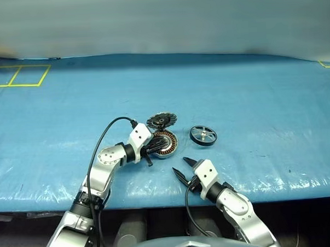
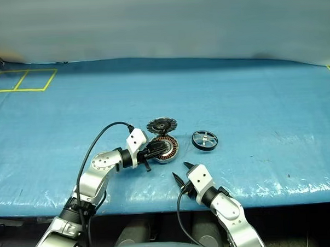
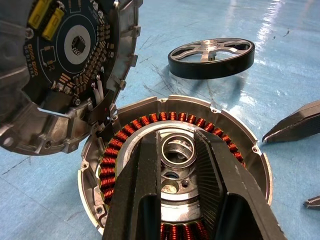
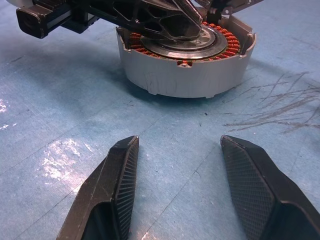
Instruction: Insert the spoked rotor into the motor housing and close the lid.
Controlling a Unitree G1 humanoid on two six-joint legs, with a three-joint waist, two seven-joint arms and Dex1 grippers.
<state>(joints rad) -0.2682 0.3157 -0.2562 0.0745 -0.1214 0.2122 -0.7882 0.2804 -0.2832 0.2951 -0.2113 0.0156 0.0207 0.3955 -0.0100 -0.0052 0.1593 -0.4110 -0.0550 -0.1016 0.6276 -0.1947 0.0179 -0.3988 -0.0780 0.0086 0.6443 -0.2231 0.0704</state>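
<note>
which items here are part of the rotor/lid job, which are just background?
Job:
- spoked rotor, loose on the table
- motor housing, left gripper reaching into its hub
- lid, swung open
- right gripper, open, empty

Background:
- blue table cover
- yellow tape squares

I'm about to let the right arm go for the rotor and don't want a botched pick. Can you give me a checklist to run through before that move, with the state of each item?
1. Lid swung open, clear of the housing's mouth: ok, it stands tilted up at the far edge.
2. Motor housing steadied: ok, the left gripper reaches in over the windings with its fingers either side of the silver hub.
3. Spoked rotor free to pick: ok, it lies flat on the blue table, apart from the housing.
4. Right gripper ready: ok, open and empty, short of the housing.
5. Housing mouth free for the rotor: not ok, the left fingers occupy it.
</note>
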